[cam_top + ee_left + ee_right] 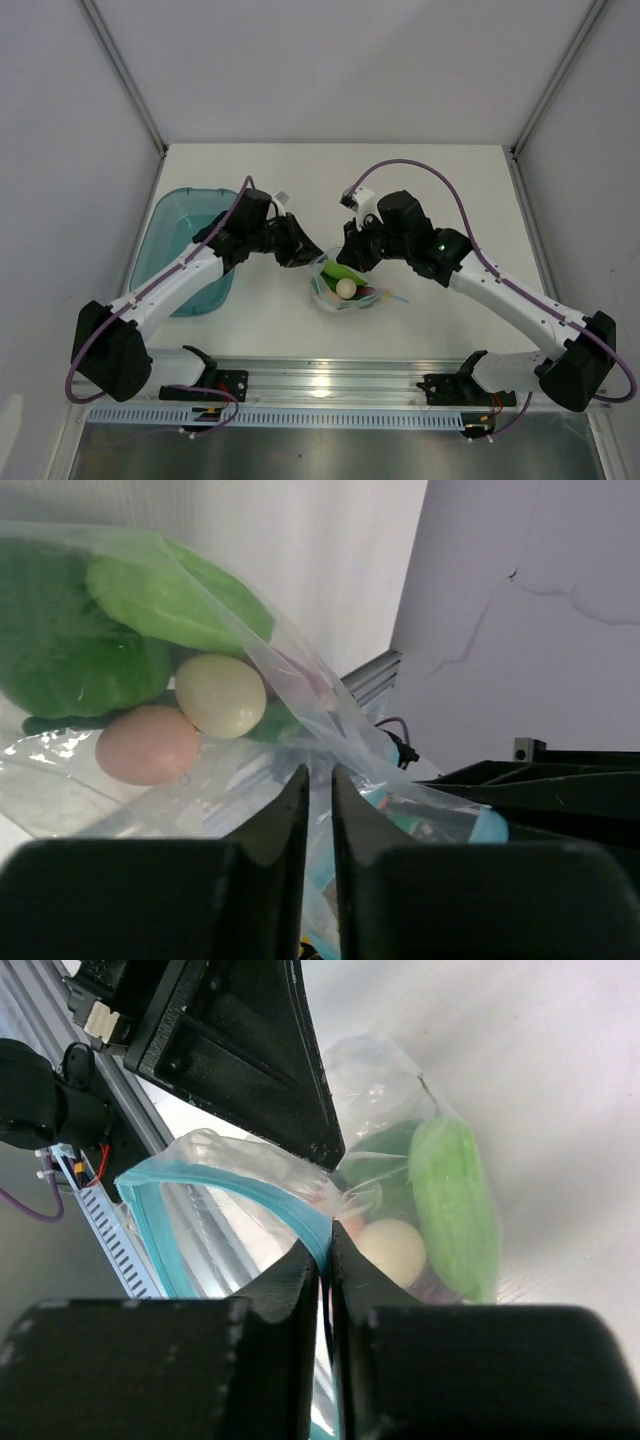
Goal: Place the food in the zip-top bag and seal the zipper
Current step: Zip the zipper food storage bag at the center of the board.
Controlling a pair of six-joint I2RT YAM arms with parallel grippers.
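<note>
Left wrist: food [110,630] inside zip-top bag [150,800].

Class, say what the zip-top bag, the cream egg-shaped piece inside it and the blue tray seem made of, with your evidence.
The zip-top bag: thin clear plastic film, glossy, crinkled, contents visible. The cream egg-shaped piece: probably hard plastic, smooth with soft sheen. The blue tray: likely rigid translucent plastic, see-through teal walls.
</note>
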